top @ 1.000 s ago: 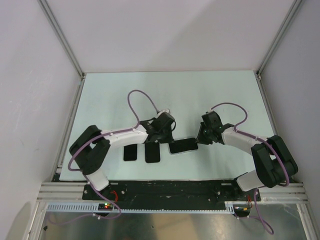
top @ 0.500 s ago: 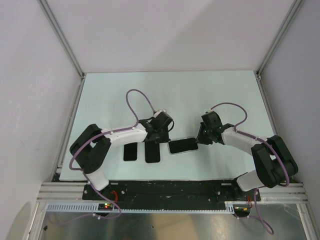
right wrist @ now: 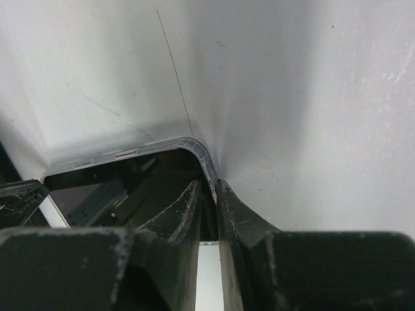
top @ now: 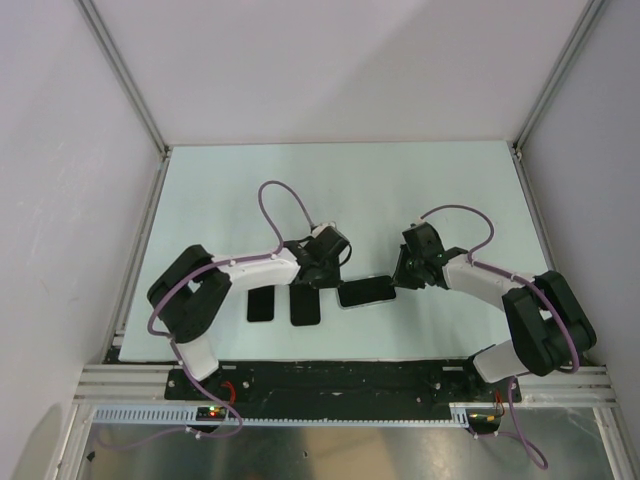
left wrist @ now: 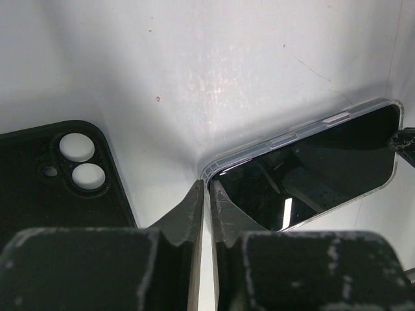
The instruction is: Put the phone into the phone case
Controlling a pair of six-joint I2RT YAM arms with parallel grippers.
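Observation:
A dark-screened phone [top: 365, 292] lies flat inside the rim of a clear phone case [left wrist: 305, 131] between my two grippers. My left gripper [top: 333, 283] is shut on the case's rim. Its tips [left wrist: 207, 186] touch the case's far left corner. My right gripper [top: 396, 282] is slightly open around the case's rim [right wrist: 194, 146] at the far right corner, with one finger over the phone's screen [right wrist: 130, 188] and one outside the rim. In the left wrist view the right gripper's fingertip [left wrist: 405, 144] shows at the phone's far end.
A black phone case with two camera holes [left wrist: 58, 194] lies just left of the phone; it also shows in the top view [top: 305, 308]. A second flat black item [top: 260, 305] lies beside it. The table's front edge [top: 330, 358] is close in front of these.
The left arm's elbow has shifted a little to the right and its gripper has settled slightly. The phone, case and right gripper have stayed in place.

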